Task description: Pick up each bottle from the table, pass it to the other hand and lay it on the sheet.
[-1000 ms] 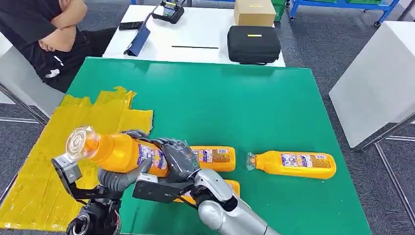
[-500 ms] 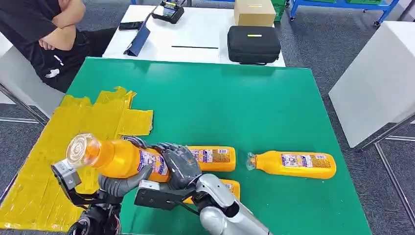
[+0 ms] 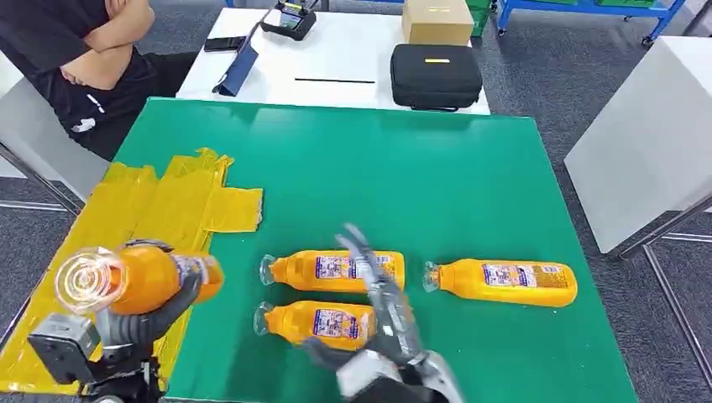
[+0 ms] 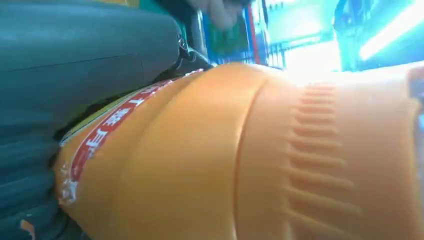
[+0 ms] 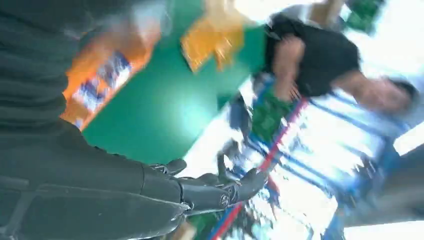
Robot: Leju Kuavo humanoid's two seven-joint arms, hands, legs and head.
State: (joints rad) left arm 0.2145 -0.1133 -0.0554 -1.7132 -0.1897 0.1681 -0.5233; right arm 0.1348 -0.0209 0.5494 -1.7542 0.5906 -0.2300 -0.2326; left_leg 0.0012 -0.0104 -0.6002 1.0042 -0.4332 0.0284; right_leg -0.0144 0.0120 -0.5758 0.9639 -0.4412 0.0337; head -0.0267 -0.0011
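My left hand [image 3: 138, 323] grips an orange bottle [image 3: 138, 277] above the yellow sheet [image 3: 126, 243] at the table's left; its clear cap points toward me. The same bottle [image 4: 260, 155] looms large in the left wrist view. My right hand [image 3: 382, 315] is open with fingers spread, raised over the near middle of the table and holding nothing; its dark fingers [image 5: 210, 192] appear in the right wrist view. Three more orange bottles lie on the green table: one [image 3: 332, 270] in the middle, one [image 3: 315, 323] nearer me, one [image 3: 504, 281] to the right.
A person [image 3: 80, 59] in black sits at the far left corner with arms folded. Beyond the green table [image 3: 378, 168] a white table carries a black case [image 3: 435, 75], a cardboard box [image 3: 437, 21] and small devices. A white surface [image 3: 655, 134] stands at the right.
My right hand has let go of the bottle and drawn back right, fingers now spread. My left hand has carried the bottle left, over the yellow sheet.
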